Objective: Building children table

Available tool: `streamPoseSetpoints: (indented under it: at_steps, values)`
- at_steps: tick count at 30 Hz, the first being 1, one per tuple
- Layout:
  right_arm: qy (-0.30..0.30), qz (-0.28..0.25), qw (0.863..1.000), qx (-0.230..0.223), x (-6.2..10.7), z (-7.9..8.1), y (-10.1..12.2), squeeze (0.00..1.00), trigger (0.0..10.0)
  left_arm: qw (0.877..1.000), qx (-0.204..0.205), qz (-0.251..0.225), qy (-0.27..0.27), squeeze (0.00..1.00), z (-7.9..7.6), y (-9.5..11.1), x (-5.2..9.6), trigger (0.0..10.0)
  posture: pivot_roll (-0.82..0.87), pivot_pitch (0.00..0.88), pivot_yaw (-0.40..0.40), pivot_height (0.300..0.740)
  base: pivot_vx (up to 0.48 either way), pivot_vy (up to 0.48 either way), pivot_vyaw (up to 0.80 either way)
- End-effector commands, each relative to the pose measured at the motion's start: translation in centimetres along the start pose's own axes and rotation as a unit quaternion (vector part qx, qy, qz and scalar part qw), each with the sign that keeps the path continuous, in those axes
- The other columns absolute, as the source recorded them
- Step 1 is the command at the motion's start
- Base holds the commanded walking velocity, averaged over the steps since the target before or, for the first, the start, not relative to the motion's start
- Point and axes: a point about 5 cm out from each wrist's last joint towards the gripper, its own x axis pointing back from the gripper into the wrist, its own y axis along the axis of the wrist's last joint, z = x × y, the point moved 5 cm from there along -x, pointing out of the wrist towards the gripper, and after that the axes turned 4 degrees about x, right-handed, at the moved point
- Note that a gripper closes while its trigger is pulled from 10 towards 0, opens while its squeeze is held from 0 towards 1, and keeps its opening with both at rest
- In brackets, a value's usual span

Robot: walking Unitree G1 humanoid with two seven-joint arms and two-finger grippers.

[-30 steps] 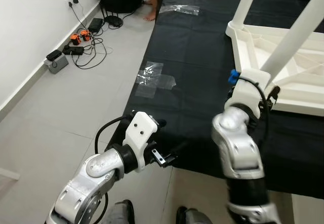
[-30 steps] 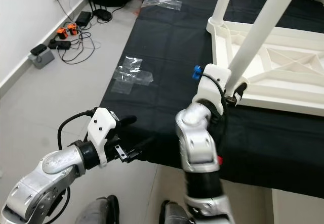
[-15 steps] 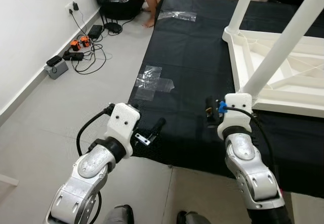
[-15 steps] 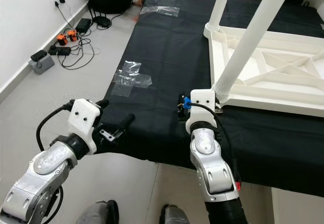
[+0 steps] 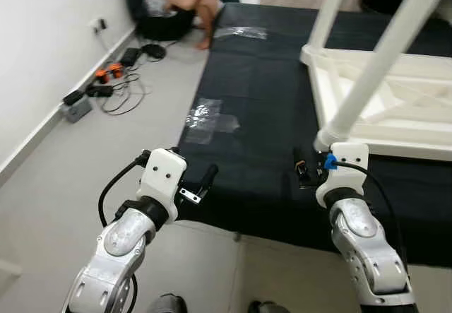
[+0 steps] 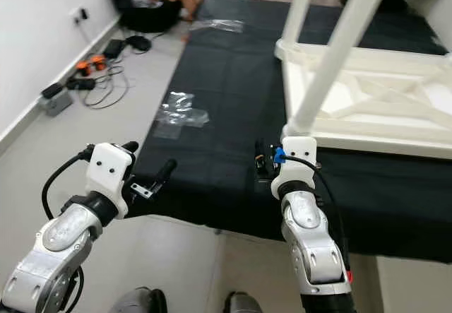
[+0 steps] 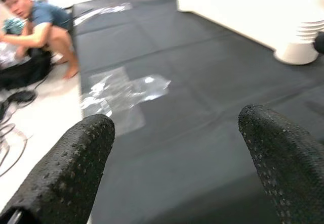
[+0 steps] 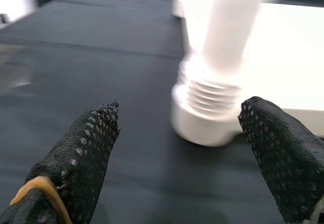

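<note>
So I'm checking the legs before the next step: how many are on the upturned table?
2 show: a near leg at the corner by the right gripper, and a far leg at the corner beyond. Others may stand past the frame's right edge.

White table (image 5: 381,108) on a black mat (image 5: 261,115).

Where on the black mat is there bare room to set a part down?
The widest bare stretch of the black mat lies between the clear plastic wrap at its left edge and the upturned white table. It is crowded at the near table leg, where the right gripper hovers open. The left gripper is open at the mat's near-left edge.
</note>
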Motion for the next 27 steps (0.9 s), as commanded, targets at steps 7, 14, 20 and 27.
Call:
streamPoseSetpoints:
  at_steps: [7, 14, 20, 27]
  values:
    - [0.026, -0.028, 0.999, -0.009, -0.4, 0.5, 1.0, 0.00, 10.0, 0.999, -0.019, -0.007, 0.036, 0.00, 1.3, 0.2, 0.0, 10.0, 0.07, 0.117, -0.051, 0.740, 0.000, 0.000, -0.11]
    - [-0.037, -0.028, 0.999, 0.024, -1.8, -3.4, 0.8, 0.00, 10.0, 0.998, -0.029, -0.006, 0.059, 0.00, 2.3, 0.1, 0.0, 10.0, 0.06, 0.110, -0.047, 0.740, 0.000, -0.265, 0.00]
    - [-0.064, -0.031, 0.997, 0.018, -2.6, -4.6, 1.2, 0.00, 10.0, 0.998, -0.036, -0.008, 0.057, 0.00, 2.2, 0.3, -0.2, 10.0, 0.07, 0.114, -0.052, 0.740, 0.172, -0.406, 0.00]
    - [-0.069, -0.037, 0.997, 0.017, -3.1, -4.9, 1.7, 0.00, 10.0, 0.998, -0.035, -0.011, 0.060, 0.00, 2.4, 0.4, -0.3, 10.0, 0.07, 0.118, -0.053, 0.740, 0.278, -0.334, 0.00]
